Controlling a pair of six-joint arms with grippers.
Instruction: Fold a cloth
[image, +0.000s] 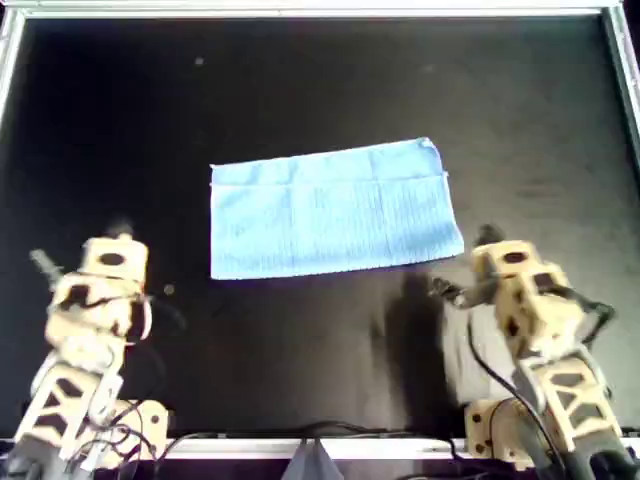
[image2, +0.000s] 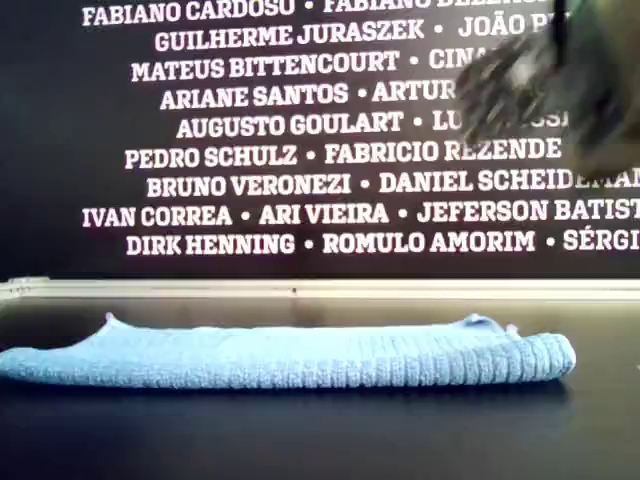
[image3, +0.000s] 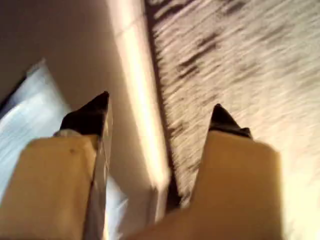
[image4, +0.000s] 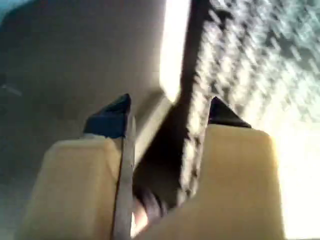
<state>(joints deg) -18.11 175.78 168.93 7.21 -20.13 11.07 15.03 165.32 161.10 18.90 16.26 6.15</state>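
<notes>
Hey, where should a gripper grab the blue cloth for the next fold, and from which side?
Probably a short end's corners. The cloth lies flat as a long, already doubled rectangle, so coming down from above onto the corner at the overhead view's lower right gives a free edge to pinch and carry across. Both grippers look open and empty.

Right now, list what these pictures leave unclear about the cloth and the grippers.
- Cloth: how many layers are stacked; overhead view shows only the top, exterior view mainly the near edge.
- Left gripper: open, but its surroundings are motion-blurred in the left wrist view.
- Right gripper: open, background smeared in the right wrist view.
- Exterior view: blurred dark shape, top right, unidentifiable.
</notes>
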